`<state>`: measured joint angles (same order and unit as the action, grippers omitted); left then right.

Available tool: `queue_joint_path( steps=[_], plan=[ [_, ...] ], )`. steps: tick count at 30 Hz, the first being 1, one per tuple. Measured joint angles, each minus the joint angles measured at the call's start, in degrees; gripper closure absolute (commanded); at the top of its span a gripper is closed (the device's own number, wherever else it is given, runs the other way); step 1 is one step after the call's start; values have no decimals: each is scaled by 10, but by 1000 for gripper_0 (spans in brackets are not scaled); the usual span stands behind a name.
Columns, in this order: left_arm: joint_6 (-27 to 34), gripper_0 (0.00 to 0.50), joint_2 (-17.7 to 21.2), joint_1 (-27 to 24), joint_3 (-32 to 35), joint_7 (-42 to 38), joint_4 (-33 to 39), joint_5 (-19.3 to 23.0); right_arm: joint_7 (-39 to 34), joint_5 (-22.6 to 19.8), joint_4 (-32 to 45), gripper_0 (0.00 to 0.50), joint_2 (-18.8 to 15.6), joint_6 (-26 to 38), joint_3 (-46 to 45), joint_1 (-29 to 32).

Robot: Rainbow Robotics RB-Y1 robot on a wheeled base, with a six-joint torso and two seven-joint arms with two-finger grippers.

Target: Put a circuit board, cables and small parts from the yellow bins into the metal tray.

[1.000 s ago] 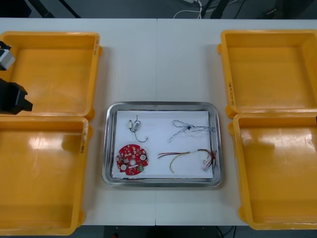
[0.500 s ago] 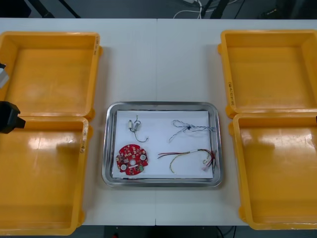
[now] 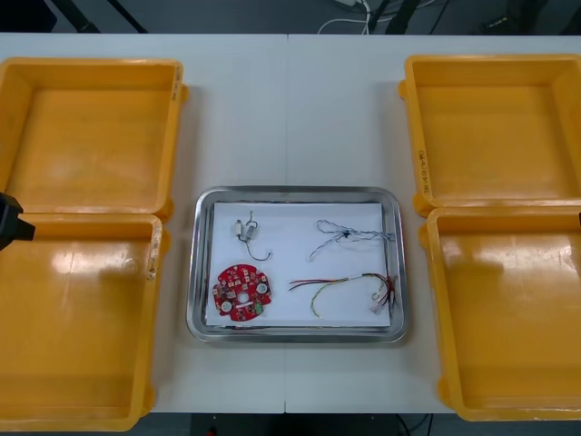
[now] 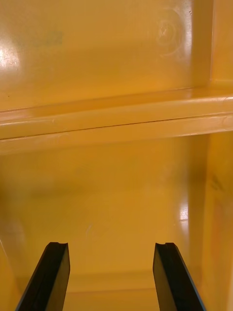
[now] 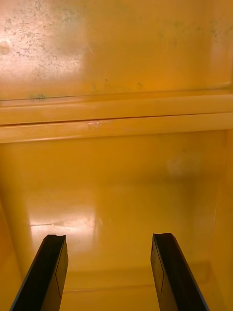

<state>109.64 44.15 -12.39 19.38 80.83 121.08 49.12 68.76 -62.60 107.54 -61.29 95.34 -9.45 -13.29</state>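
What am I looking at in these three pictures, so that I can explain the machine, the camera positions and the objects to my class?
This is a two-armed robot sorting parts. The wide picture is from a camera above the arms, looking down at a light table. On it stand four yellow plastic bins, two each side, and between them a shiny metal tray, white inside. In the tray lie a round red circuit board, a twisted blue and white cable, a red and yellow cable and small metal parts. The two upright pictures come from cameras on the wrists; the bins look orange there. The black prongs are the left gripper and the right gripper, each open above its side's bins, holding nothing.
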Motion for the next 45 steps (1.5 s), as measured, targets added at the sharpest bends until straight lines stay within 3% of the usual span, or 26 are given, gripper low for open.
queue_joint_path(
  steps=[45],
  plan=[
    [0,0,0,0,4,0,0,2,0,0,0,0,0,0,0,0]
  ],
)
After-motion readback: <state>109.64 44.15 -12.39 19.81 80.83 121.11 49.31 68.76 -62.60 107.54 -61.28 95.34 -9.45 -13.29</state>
